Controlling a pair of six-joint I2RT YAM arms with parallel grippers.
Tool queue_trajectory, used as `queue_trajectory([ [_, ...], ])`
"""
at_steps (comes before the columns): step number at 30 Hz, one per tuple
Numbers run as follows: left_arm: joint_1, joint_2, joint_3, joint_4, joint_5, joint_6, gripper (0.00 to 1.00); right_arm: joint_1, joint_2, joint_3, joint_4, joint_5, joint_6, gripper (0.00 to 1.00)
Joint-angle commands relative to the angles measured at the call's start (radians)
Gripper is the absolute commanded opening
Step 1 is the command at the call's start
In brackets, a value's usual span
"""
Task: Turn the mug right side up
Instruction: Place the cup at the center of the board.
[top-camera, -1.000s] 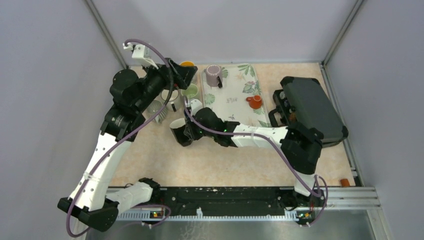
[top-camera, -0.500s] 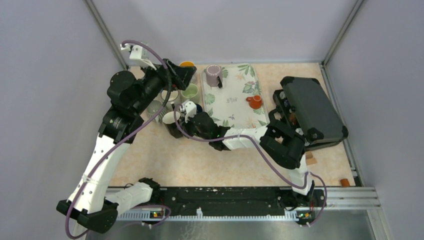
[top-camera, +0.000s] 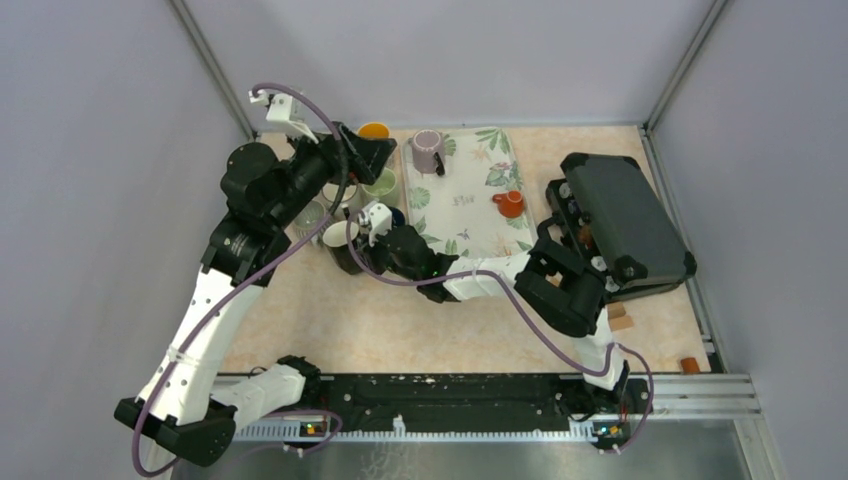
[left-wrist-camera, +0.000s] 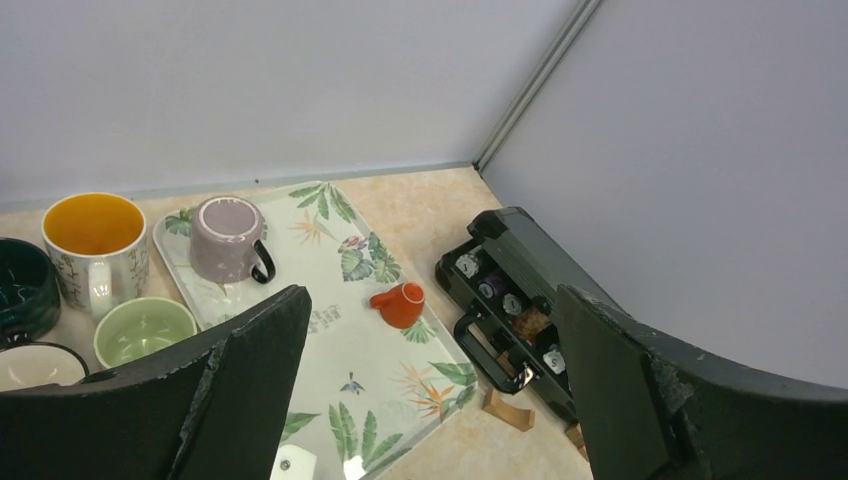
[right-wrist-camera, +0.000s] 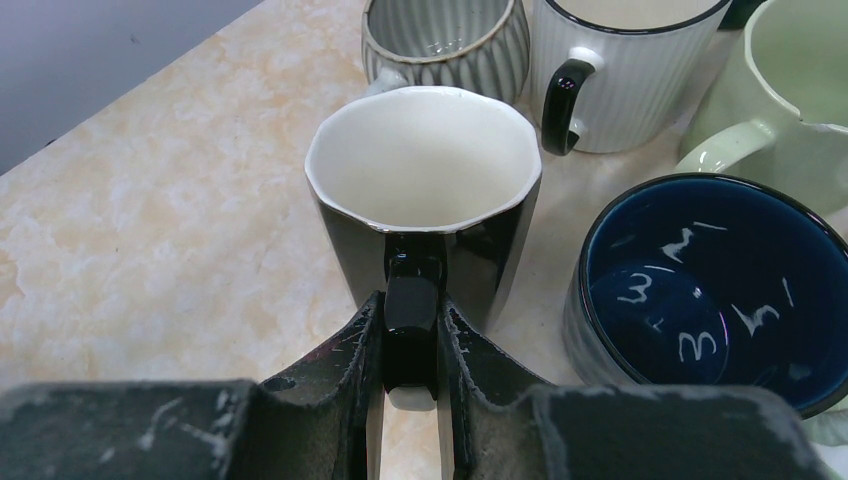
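We judge the turning itself all but done. The black mug (right-wrist-camera: 425, 180) stands mouth up, its white inside showing, at the left of the table among the other cups. The right gripper (right-wrist-camera: 410, 320) has its jaws nearly closed on the mug's handle, pinching it from both sides. We cannot tell whether the base sits on the table or hangs just above it. As we read it, what is left is to settle the mug, let go and draw the arm away without tipping it.

The left gripper (left-wrist-camera: 430, 345) hangs over the far left of the table with its jaws spread as wide as they go and nothing between them.

The table (right-wrist-camera: 170, 210) is a pale beige, marbled surface. Just beside the black mug are a dark blue cup (right-wrist-camera: 715, 290) on its right and, beyond it, a grey ribbed cup (right-wrist-camera: 440, 40), a white ribbed mug (right-wrist-camera: 620, 70) and a pale green mug (right-wrist-camera: 790, 90). Further off lies a leaf-patterned tray (left-wrist-camera: 330, 275) bearing a lilac mug (left-wrist-camera: 228, 240), which seems to stand mouth down, and a small orange cup (left-wrist-camera: 400, 305) standing mouth down. A black case (top-camera: 625, 220) sits at the right. Plain pale grey walls (top-camera: 450, 50) close in the far and side edges.
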Motion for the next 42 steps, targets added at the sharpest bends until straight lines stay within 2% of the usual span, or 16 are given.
queue_trajectory([
  [1,0.003,-0.015,-0.010,0.048,0.016,-0.004,0.98,0.009,0.016,0.019,0.100,0.011,-0.021,0.17],
  [11,0.003,-0.018,-0.021,0.046,0.011,-0.002,0.99,0.008,0.038,0.026,0.088,0.020,-0.029,0.27],
  [14,0.003,-0.017,-0.021,0.047,0.011,-0.002,0.99,0.008,0.044,0.029,0.086,0.021,-0.031,0.34],
  [24,0.003,-0.015,-0.027,0.053,0.011,-0.002,0.99,0.008,0.058,0.057,0.047,0.023,-0.041,0.46],
  [42,0.003,-0.007,-0.027,0.063,0.015,-0.008,0.99,0.008,-0.033,0.044,-0.021,0.005,0.010,0.65],
])
